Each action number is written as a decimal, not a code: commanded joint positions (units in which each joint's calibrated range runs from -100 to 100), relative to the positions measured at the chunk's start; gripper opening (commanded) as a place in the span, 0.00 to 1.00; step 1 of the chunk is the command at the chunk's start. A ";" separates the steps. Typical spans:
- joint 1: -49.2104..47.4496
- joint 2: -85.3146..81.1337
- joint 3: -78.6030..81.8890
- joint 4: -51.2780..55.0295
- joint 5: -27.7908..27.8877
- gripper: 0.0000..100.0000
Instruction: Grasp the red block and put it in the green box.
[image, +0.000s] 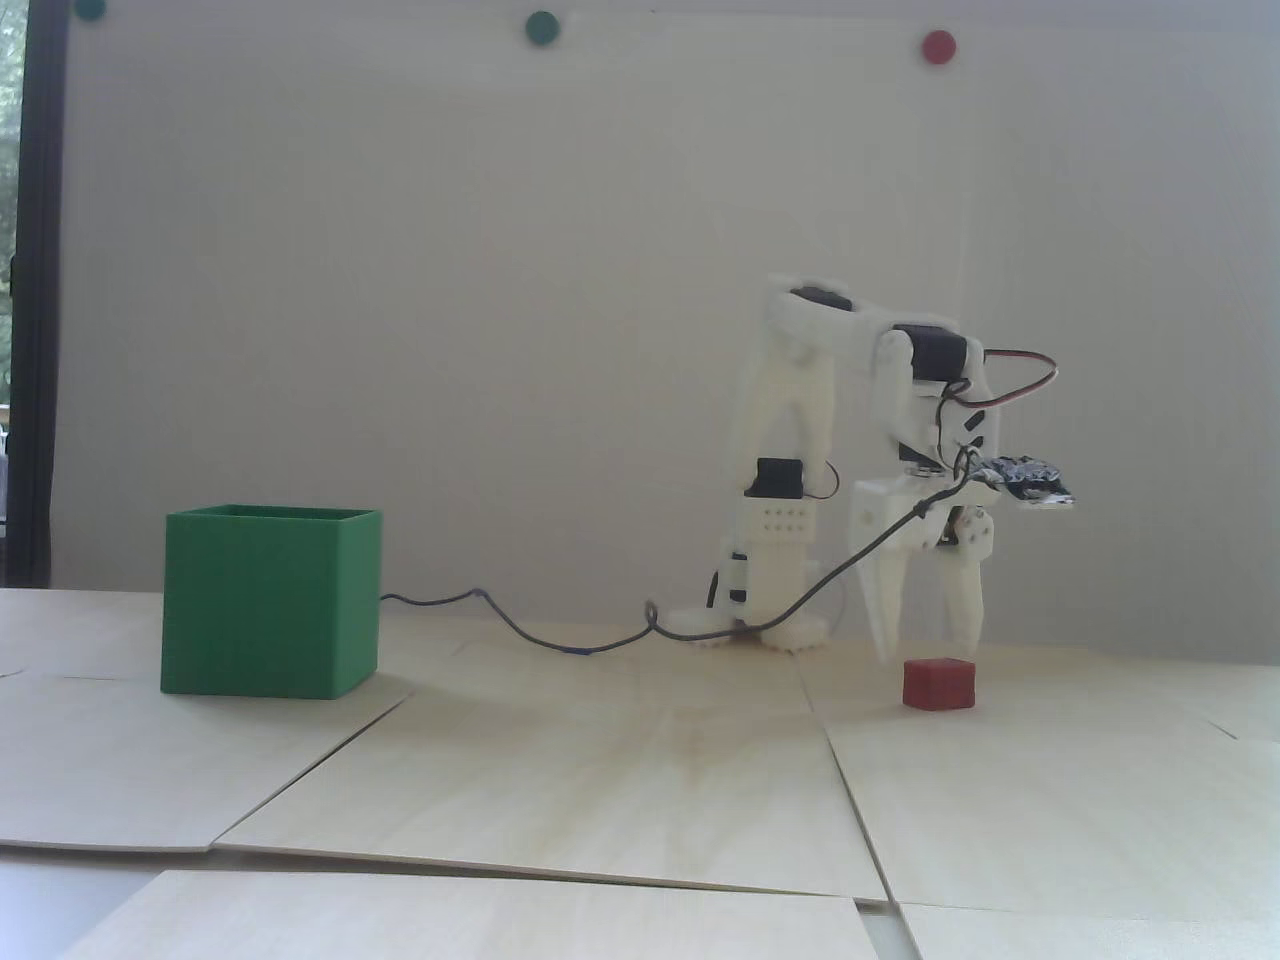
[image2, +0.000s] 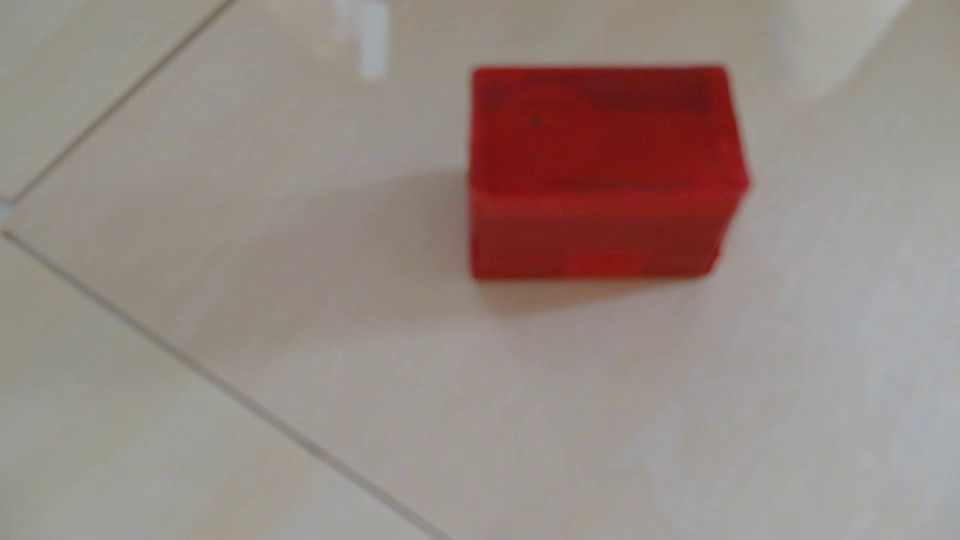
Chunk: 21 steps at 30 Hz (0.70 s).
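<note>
The red block (image: 938, 684) lies on the light wooden table at the right of the fixed view. The white gripper (image: 926, 645) hangs over it, open, its two fingertips apart and just above the block's top. In the blurred wrist view the block (image2: 605, 171) sits right of centre, with one white fingertip (image2: 370, 39) at the top left and the other fingertip (image2: 826, 46) at the top right; the gripper (image2: 597, 44) holds nothing. The green box (image: 270, 600), open at the top, stands far to the left.
A dark cable (image: 560, 635) runs along the table from the box's side to the arm's base (image: 750, 625). The table is made of wooden panels with seams (image: 840, 770). A white wall with coloured magnets stands behind.
</note>
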 joint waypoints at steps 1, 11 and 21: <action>-0.22 -0.58 -1.18 -0.23 0.49 0.27; -0.38 -0.58 -1.18 -0.23 0.59 0.27; -0.70 -0.81 -1.27 -0.15 0.65 0.27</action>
